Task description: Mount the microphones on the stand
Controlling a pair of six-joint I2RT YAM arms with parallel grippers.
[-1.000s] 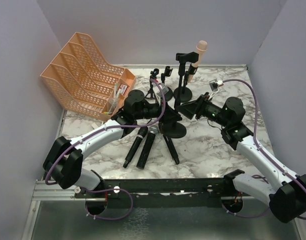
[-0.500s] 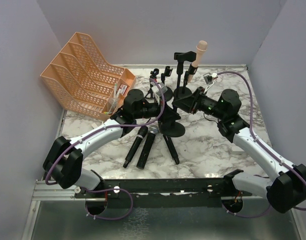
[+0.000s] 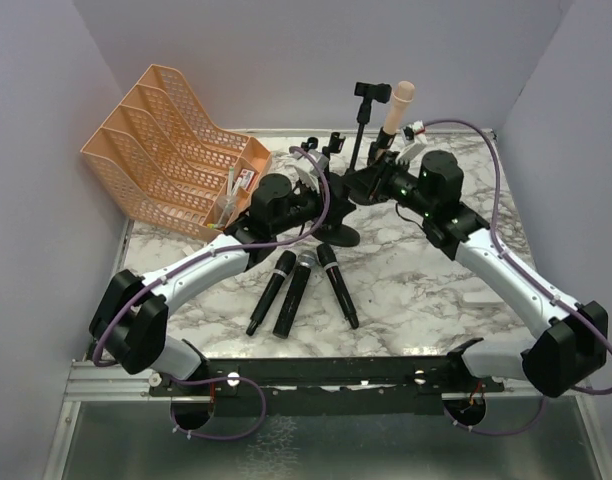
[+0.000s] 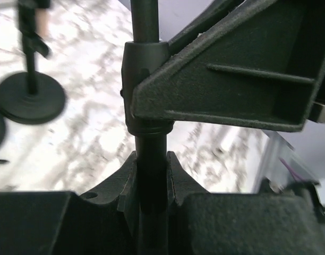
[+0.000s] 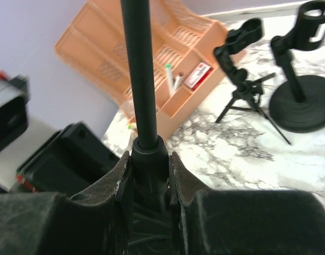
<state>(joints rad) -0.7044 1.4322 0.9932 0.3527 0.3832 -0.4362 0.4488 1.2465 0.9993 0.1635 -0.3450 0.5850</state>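
Your right gripper [image 5: 150, 164] has swung left and far since a second ago. Its fingers, spread then, have come together on the stand [image 3: 362, 125]. The stand's base has shifted far too, uncovering the head of one microphone.

At far left the orange organizer [image 3: 171, 150] sits on the marble table [image 3: 426, 290]. The left gripper [image 4: 152, 172] reaches in from the near left and pinches the stand's pole low down. The left wrist view shows its fingers pressed on both sides of the pole, with the other gripper's body just above, at the collar.

Near of the grippers, three microphones lie flat, long axes running near to far, heads at the far end. The left black microphone [image 3: 270, 292] slants near-left. The silver-headed microphone [image 3: 294, 295] lies just beside it. The right black microphone [image 3: 337, 285] slants near-right, a little apart.

The right gripper comes in from the right and clamps the collar of the same pole, which rises nearly upright to its clip. Just right of that clip, the pink microphone [image 3: 396, 108] stands almost upright in another stand, head up, tipped slightly right.

Only the top view shows you the lying microphones. Only the right wrist view shows clearly a tripod stand [image 5: 247, 95] and a round-based stand [image 5: 300, 101] right of the organizer.
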